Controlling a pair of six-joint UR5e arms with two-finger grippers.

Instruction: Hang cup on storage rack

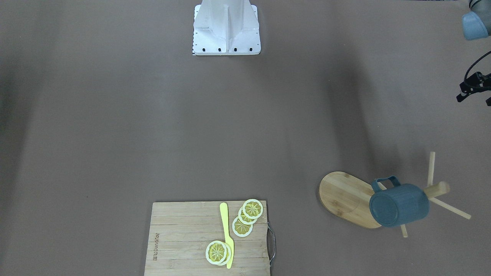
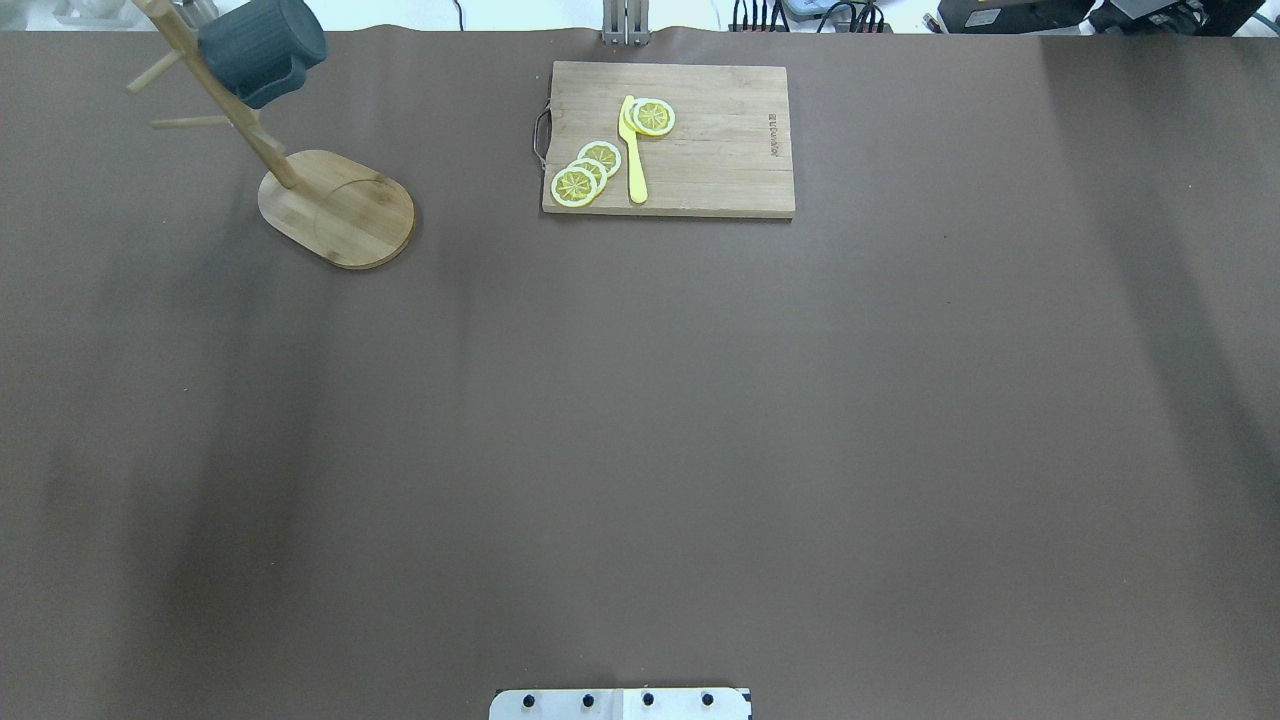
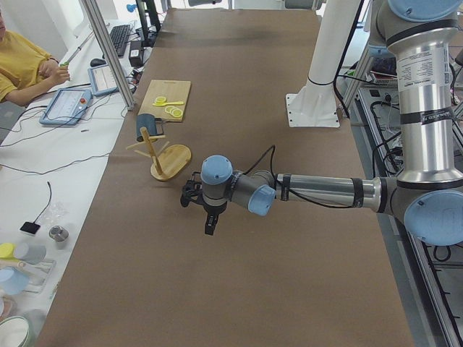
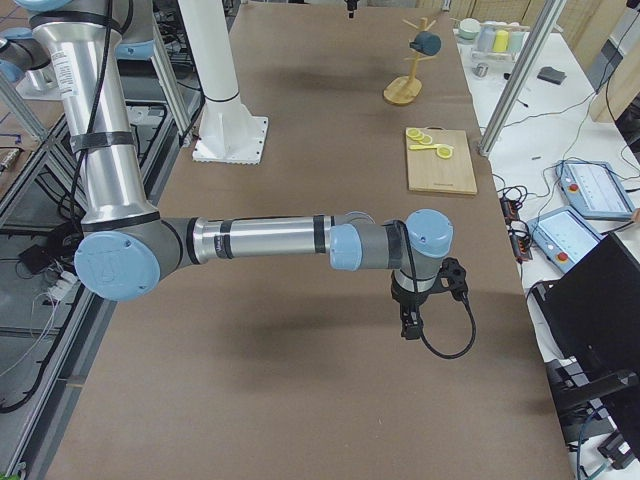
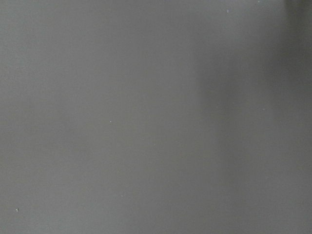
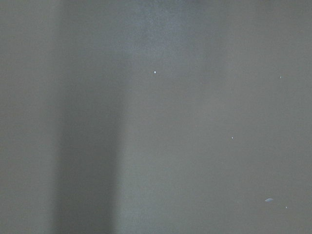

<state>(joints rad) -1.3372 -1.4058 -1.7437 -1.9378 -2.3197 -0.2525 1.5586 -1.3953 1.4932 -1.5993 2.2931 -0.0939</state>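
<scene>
On the far corner of the table, on the robot's left side, the cup hung on the storage rack. The front view showed me the cup's round bottom and its loop handle slipped over a thin peg, right beside the thick post. The overhead view showed the handle and the cup's ribbed side, high up above the oval base.

Only the side views showed the grippers in full. From the left end of the table, I saw the left gripper pointing down over the bare brown table, well apart from the rack. From the right end, the right gripper pointed down too, far from the cup. Neither one held anything. Their fingers were spread. Both wrist cameras saw only plain table cover.

A cutting board lay near the middle of the far edge. It had lemon slices and a yellow knife on it. The left side view alone showed a person in a yellow shirt at a side desk.
</scene>
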